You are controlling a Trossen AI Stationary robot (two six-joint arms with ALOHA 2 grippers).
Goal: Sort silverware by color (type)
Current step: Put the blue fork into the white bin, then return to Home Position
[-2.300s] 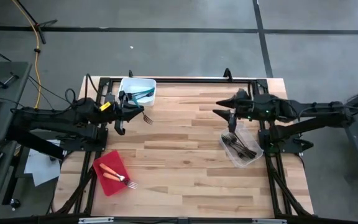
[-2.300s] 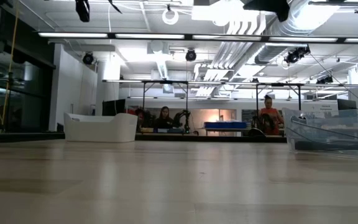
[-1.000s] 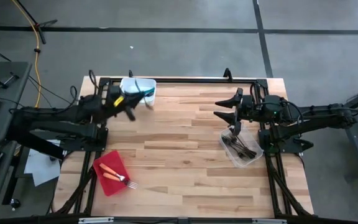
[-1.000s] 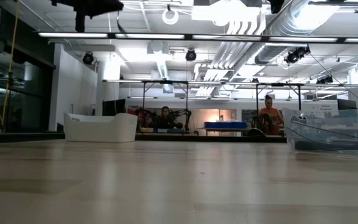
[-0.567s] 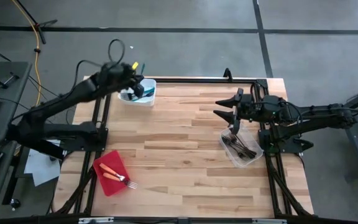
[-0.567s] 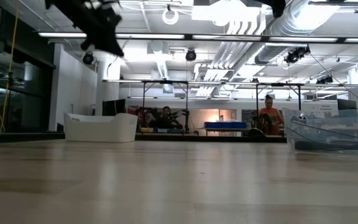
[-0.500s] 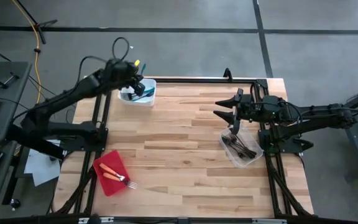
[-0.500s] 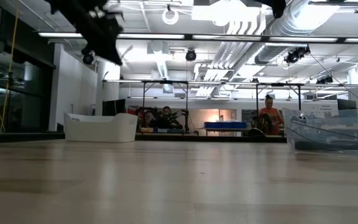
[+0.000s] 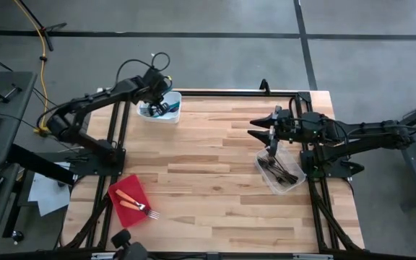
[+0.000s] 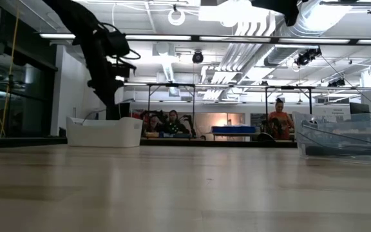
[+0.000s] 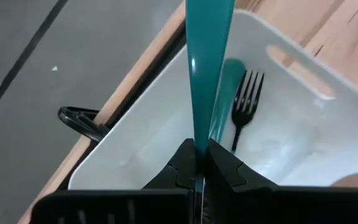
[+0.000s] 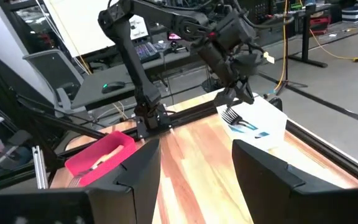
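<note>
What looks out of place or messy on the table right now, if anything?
Nothing is spilled or damaged. The one oddity: on the red tray, a fork's tines stick out past the edge over the wooden table. The left gripper holds a teal fork above the white tub; the right gripper waits, jaws part open, over bare table just behind the clear tub.

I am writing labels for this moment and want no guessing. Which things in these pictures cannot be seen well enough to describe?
- Clear tub, high view: its dark utensils overlap; number and type unclear.
- White tub, low view: the wall hides the contents.
- Teal utensil in the left gripper, left wrist view: the far end is cut off by the picture's edge.
</note>
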